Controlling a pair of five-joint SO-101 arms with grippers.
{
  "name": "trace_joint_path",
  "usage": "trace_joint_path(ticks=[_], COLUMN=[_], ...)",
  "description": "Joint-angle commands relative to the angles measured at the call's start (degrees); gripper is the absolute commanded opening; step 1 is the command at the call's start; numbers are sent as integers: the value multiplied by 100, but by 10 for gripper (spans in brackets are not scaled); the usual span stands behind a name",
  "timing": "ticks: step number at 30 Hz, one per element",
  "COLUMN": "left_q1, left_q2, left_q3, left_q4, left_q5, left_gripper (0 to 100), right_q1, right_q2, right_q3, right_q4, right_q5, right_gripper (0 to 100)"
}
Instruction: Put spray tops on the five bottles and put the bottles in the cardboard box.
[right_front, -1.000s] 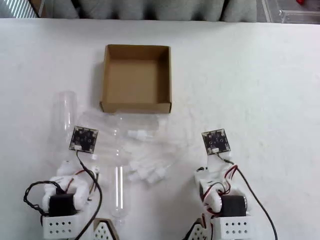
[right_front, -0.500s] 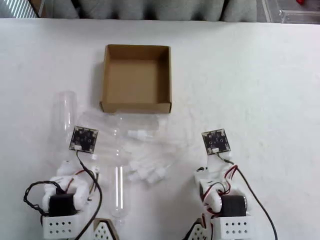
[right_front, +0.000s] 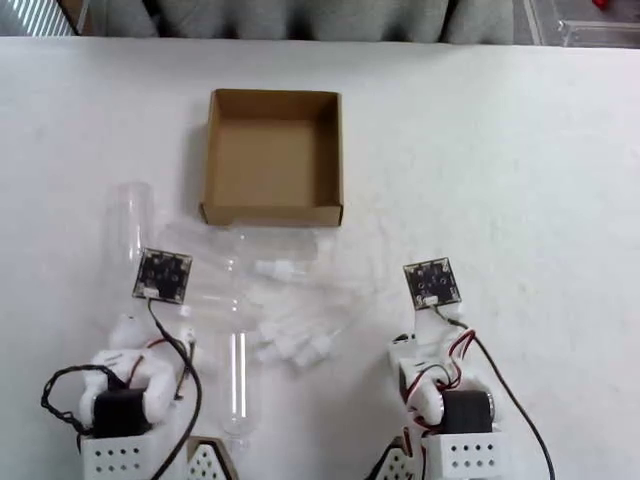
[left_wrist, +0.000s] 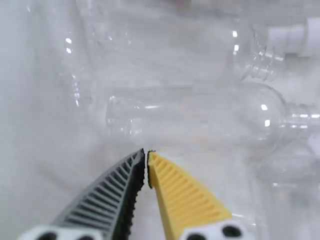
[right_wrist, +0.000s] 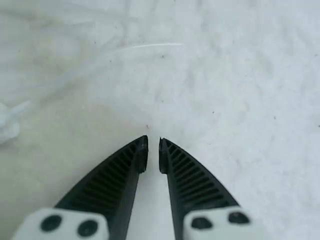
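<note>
Cardboard box (right_front: 272, 155) sits open-topped on my white worktop (right_front: 500, 150). Clear bottles (right_front: 237, 375) lie uncapped in front of it, with the spray tops (right_front: 295, 340) heaped beside them. My left gripper (left_wrist: 146, 159) is closed near a lying bottle. My right gripper (right_wrist: 153, 150) is closed over bare worktop.

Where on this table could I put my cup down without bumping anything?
The right side of the table, right of the box, is bare; so is the strip behind the box. It is crowded in front of the box, where bottles and spray tops lie.
</note>
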Motion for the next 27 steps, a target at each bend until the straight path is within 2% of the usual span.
trace_joint_path(ticks=[1, 3, 8, 12, 19, 22, 27], left_q1=[-57, -57, -22, -57, -22, -22, -22], left_q2=[31, 31, 31, 57, 215, 954, 2949], left_q3=[-756, -791, -862, -1143, -2330, -2910, -4026], left_q4=[-352, -624, -905, -475, 580, 677, 677], left_q5=[-62, -158, -1538, -2075, -2778, -2831, -2840], left_gripper=[24, 24, 24, 24, 24, 24, 24], right_q1=[127, 286, 374, 374, 382, 391, 646], right_q2=[-75, -75, -75, -75, -75, -75, -75], right_q3=[44, 44, 44, 44, 44, 44, 44], right_q4=[13, 13, 13, 13, 13, 13, 13], right_q5=[35, 35, 35, 35, 35, 44, 44], right_gripper=[17, 18, 17, 16, 16, 16, 16])
